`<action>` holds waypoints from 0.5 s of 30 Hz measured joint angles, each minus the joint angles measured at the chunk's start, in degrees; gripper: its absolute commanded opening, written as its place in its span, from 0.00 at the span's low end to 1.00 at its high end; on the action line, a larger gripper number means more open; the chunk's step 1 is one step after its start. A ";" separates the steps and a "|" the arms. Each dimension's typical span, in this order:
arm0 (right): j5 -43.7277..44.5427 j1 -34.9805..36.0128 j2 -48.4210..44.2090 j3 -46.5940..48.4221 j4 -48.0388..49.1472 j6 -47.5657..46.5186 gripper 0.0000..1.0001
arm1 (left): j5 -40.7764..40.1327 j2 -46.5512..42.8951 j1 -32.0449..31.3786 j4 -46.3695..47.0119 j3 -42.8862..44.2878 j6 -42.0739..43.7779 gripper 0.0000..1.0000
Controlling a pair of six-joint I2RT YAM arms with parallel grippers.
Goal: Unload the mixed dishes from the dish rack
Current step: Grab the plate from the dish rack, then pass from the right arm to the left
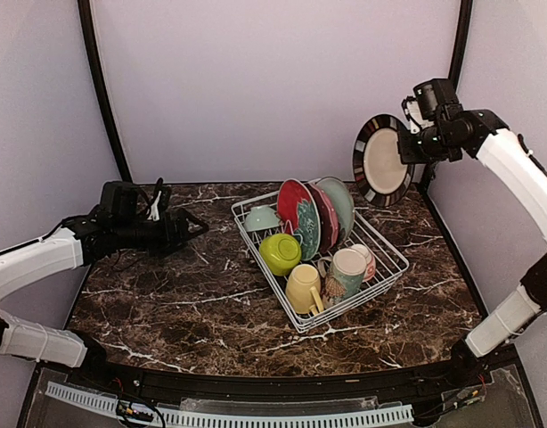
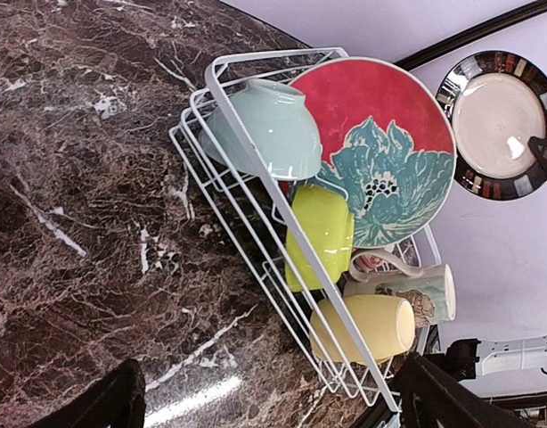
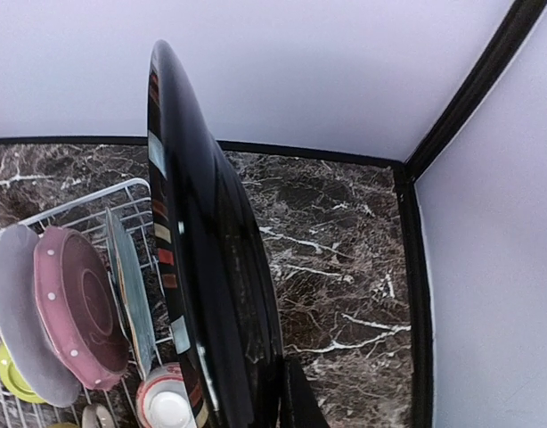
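My right gripper [image 1: 405, 147] is shut on the rim of a dark plate [image 1: 381, 160] with a cream centre and holds it upright, high above the table's back right corner. The plate shows edge-on in the right wrist view [image 3: 202, 267]. The white wire dish rack [image 1: 394, 267] stands mid-table. It holds a red flowered plate [image 1: 296, 209], a pink dotted plate [image 1: 325, 214], a pale green plate [image 1: 340, 203], a teal bowl [image 1: 262, 218], a lime bowl [image 1: 280, 252], a yellow mug [image 1: 302, 287] and a cream patterned mug [image 1: 346, 272]. My left gripper [image 1: 195, 227] is open and empty, left of the rack.
A red-patterned bowl [image 1: 367, 259] sits at the rack's right side. Bare marble table [image 1: 167, 303] lies left of and in front of the rack. A dark frame post [image 1: 452, 53] and pale walls close the back right corner near the raised plate.
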 measured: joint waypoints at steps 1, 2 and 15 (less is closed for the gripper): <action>-2.49 -2.05 -0.44 -0.33 0.24 1.44 0.00 | 0.63 0.04 0.00 0.72 0.00 -0.13 0.99; -4.48 -3.52 -0.98 -0.83 0.66 2.58 0.00 | 1.36 0.04 0.00 1.49 0.02 -0.31 0.99; -41.29 -12.83 -5.42 -8.92 15.72 21.29 0.00 | 10.43 0.31 -1.64 14.91 3.89 -4.24 0.99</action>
